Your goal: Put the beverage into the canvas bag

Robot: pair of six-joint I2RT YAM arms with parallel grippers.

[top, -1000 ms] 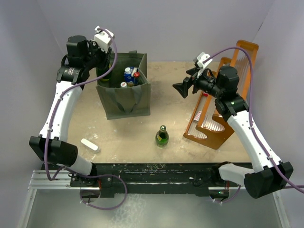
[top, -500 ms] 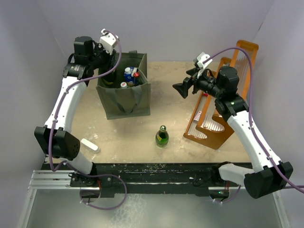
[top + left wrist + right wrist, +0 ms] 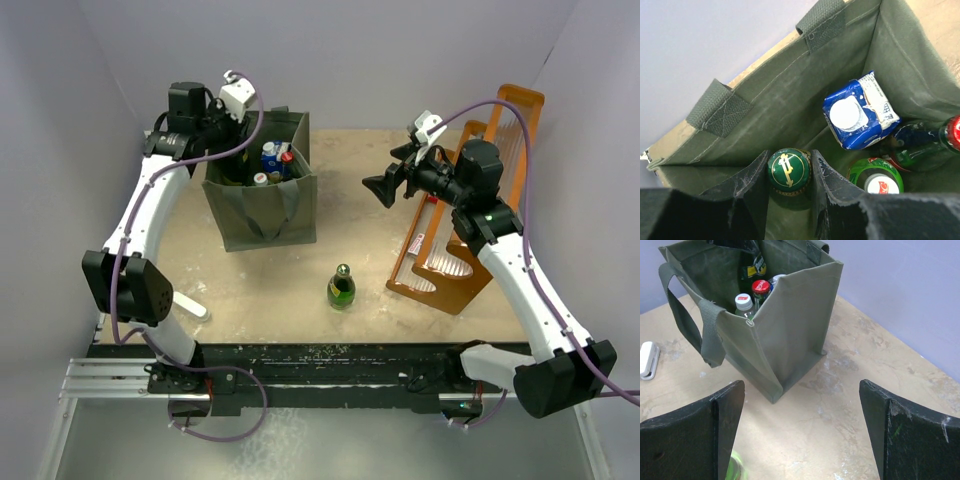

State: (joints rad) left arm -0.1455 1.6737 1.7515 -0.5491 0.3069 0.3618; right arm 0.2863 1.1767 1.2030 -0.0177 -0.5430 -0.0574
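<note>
The dark olive canvas bag (image 3: 268,215) stands at the back left of the table. My left gripper (image 3: 789,161) reaches down into its open top, shut on the green, gold-marked cap of a green bottle (image 3: 788,172) held upright in the bag's left corner. In the top view the left gripper (image 3: 226,128) is over the bag's far left rim. A second green bottle (image 3: 341,288) stands upright on the table in front of the bag. My right gripper (image 3: 381,187) is open and empty, hovering right of the bag; its view (image 3: 800,390) shows the bag (image 3: 785,325).
Inside the bag are a blue carton (image 3: 859,111), a green bottle with a white cap (image 3: 875,179) and a red-capped bottle (image 3: 952,132). An orange plastic rack (image 3: 462,235) stands at the right. A small white object (image 3: 188,305) lies near the front left.
My left arm has swung right and further over the bag's top, carrying the green bottle in. The right arm has not moved.
</note>
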